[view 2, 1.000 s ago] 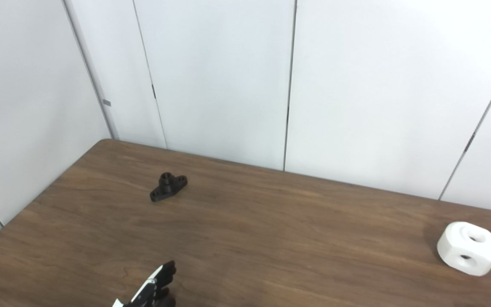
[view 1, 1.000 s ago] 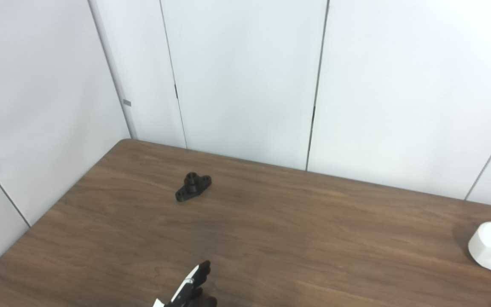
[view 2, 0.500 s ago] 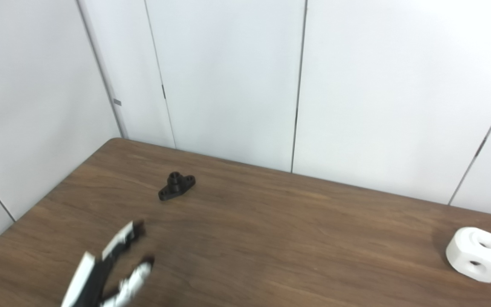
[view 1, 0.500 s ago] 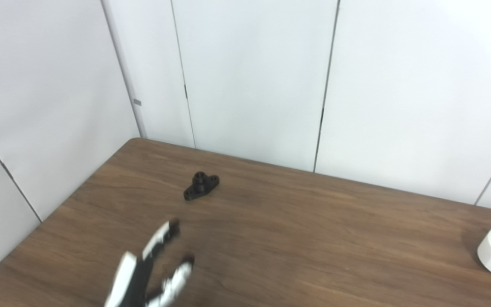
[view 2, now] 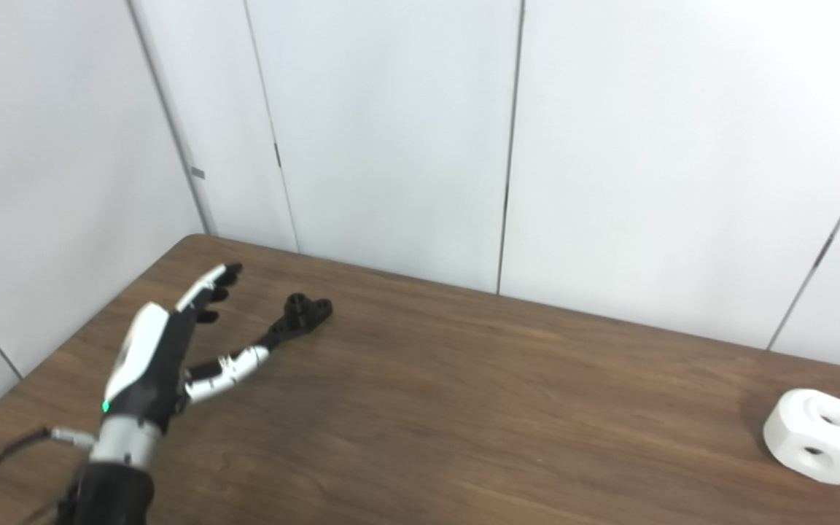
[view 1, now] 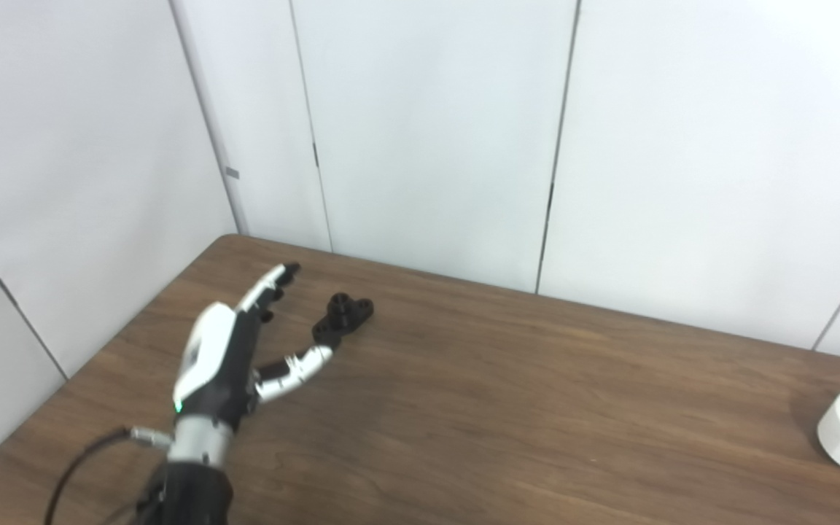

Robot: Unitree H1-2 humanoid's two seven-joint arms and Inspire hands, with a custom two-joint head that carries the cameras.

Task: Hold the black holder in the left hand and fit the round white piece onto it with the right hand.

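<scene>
One hand alone was in view: the white-and-black left hand, entering from the lower left of the frame, was released, its fingers spread and reaching forward, the thumb angled out to the right, holding nothing. The right hand was out of frame, so its state could not be told.

Just past the thumb's tip, left of centre, lay the small black plastic holder with a raised central boss and two flat ears, flat on the brown wood-grain table; whether the thumb touched it could not be made out. The round white plastic piece with holes sat well apart at the lower right edge of the frame.

The risk, as I judged it, was that the holder was low and light: a thumb arriving first would likely nudge or spin it away before the fingers closed, or pinch one ear and leave it tilted, spoiling the later fit. Beyond, at the top of the frame, stood plain white wall panels.
</scene>
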